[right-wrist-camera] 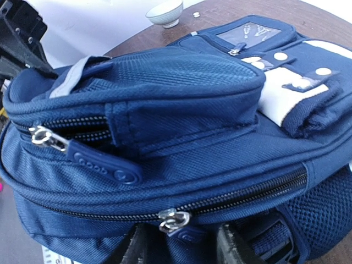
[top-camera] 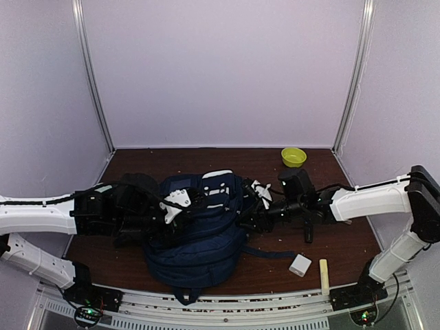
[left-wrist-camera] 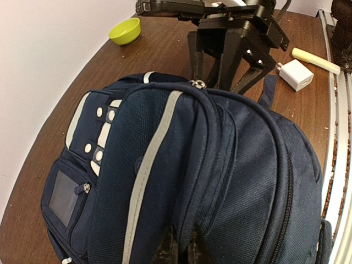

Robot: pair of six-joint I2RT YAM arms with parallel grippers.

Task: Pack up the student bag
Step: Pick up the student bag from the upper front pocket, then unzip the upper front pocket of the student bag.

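The student bag [top-camera: 199, 237], navy blue with a pale stripe and a white dotted patch, lies in the middle of the table. My left gripper [top-camera: 175, 206] is shut on a fold of the bag's fabric [left-wrist-camera: 181, 248] beside a zipper seam. My right gripper [top-camera: 258, 203] is at the bag's right side. In the right wrist view it [right-wrist-camera: 181, 245] stands open, one finger on each side of a metal zipper slider [right-wrist-camera: 175, 220] and its blue pull tab, touching neither. That zipper is shut left of the slider and gapes to its right. A second slider [right-wrist-camera: 41, 136] sits higher up.
A green bowl [top-camera: 293, 157] stands at the back right. A white charger block [top-camera: 300, 265] and a pale yellow stick [top-camera: 324, 275] lie near the front right edge. A pale bowl [right-wrist-camera: 165, 12] shows beyond the bag in the right wrist view.
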